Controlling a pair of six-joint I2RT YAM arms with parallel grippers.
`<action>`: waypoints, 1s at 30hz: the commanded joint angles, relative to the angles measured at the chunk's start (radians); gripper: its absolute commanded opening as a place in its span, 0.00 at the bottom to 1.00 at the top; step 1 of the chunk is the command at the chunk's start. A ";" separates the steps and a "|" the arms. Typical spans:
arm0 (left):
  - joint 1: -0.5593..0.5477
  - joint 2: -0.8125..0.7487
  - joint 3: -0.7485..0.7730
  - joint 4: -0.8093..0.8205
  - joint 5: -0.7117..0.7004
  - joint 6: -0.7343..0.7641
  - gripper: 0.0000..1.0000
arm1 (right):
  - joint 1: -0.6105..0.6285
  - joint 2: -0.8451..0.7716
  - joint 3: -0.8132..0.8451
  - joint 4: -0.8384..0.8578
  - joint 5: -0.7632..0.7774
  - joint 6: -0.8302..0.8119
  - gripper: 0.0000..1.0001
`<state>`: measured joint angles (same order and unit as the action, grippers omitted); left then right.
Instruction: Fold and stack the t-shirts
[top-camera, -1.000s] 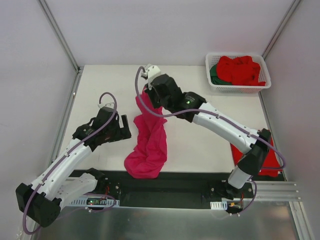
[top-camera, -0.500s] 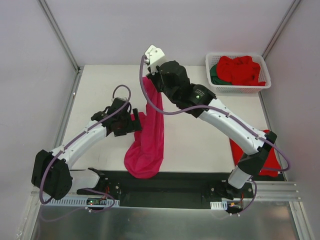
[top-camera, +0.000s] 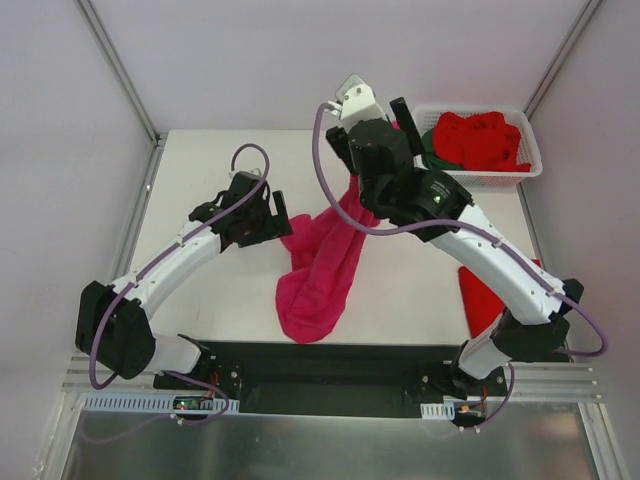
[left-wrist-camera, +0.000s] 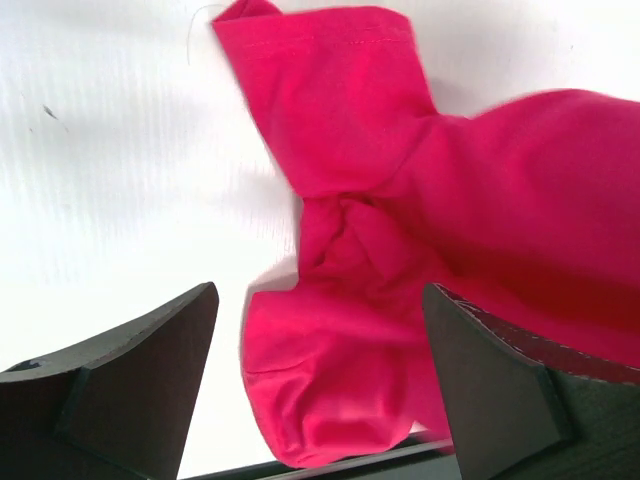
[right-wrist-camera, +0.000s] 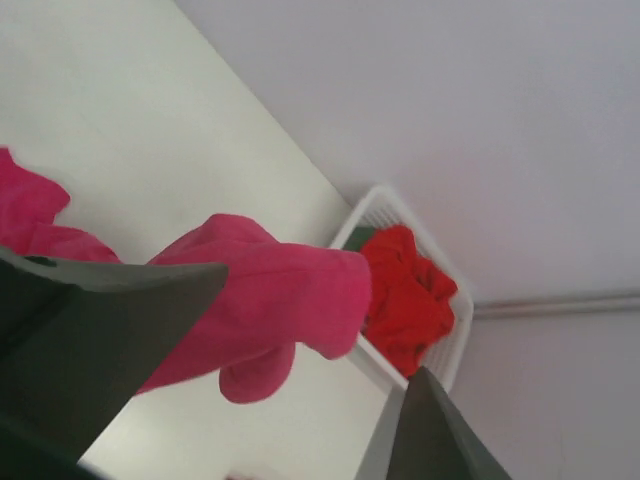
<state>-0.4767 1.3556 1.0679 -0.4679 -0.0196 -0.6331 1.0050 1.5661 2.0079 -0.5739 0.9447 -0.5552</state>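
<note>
A magenta-pink t-shirt (top-camera: 322, 270) lies bunched in a long strip down the middle of the table. Its upper end (right-wrist-camera: 270, 290) hangs in the air beside one finger of my right gripper (top-camera: 385, 118). That gripper (right-wrist-camera: 320, 320) is raised near the basket with its jaws wide apart. My left gripper (top-camera: 283, 222) is open just left of the strip. In the left wrist view a crumpled fold of the pink shirt (left-wrist-camera: 340, 360) sits below and between the spread fingers of the left gripper (left-wrist-camera: 318, 295). A red t-shirt (top-camera: 488, 300) lies at the right, partly hidden by the right arm.
A white slotted basket (top-camera: 476, 178) at the back right holds bright red shirts (top-camera: 485, 140) and a dark green one (top-camera: 430, 150). The basket (right-wrist-camera: 400, 215) is close behind the right gripper. A black strip (top-camera: 330, 365) runs along the near table edge.
My right gripper rose, swung right toward the basket and opened, so the pink shirt's top is slipping free. The shirt swung right. My left arm reached in toward the shirt's left side.
</note>
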 joint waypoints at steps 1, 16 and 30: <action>0.004 -0.010 0.056 0.009 -0.051 0.052 0.84 | 0.023 0.009 -0.099 -0.013 0.295 -0.080 0.96; 0.013 0.209 0.237 0.015 0.045 0.076 0.85 | -0.052 -0.136 -0.348 0.157 -0.137 0.141 0.96; 0.098 0.603 0.457 -0.037 0.211 0.121 0.80 | -0.126 -0.209 -0.468 0.060 -0.234 0.285 0.96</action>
<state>-0.3767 1.9606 1.5051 -0.4755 0.1585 -0.5316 0.8860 1.4200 1.5326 -0.5167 0.7277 -0.3126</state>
